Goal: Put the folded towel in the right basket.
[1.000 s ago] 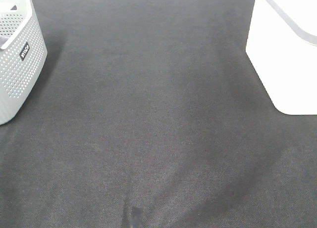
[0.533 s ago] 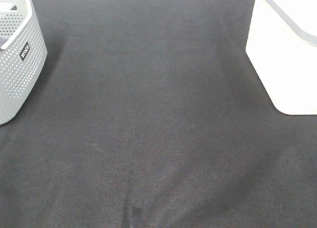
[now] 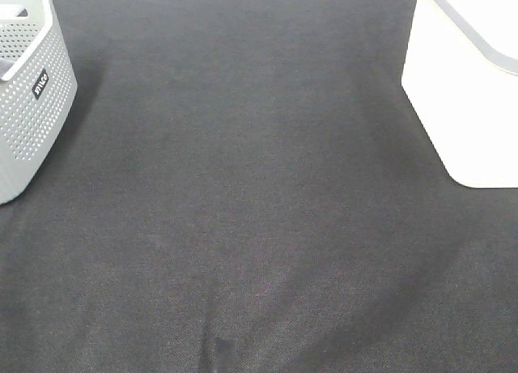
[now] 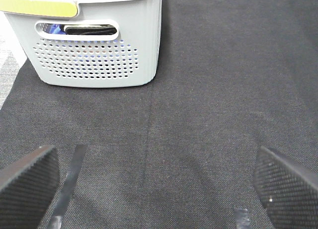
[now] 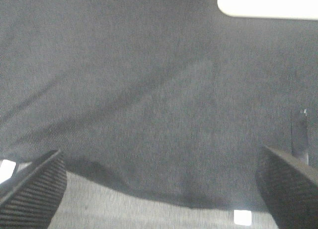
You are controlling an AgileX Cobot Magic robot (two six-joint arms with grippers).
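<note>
seeing no folded towel on the black cloth, with left gripper and right gripper both spread and empty, probably check inside the right basket before reaching.

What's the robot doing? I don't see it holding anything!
Nothing is being held right now. Both the left gripper and the right gripper hang open over the dark cloth. A grey holey basket sits on the left and the cream-white right basket on the right. No folded towel lies out on the cloth, and the inside of the right basket can't be seen.
</note>
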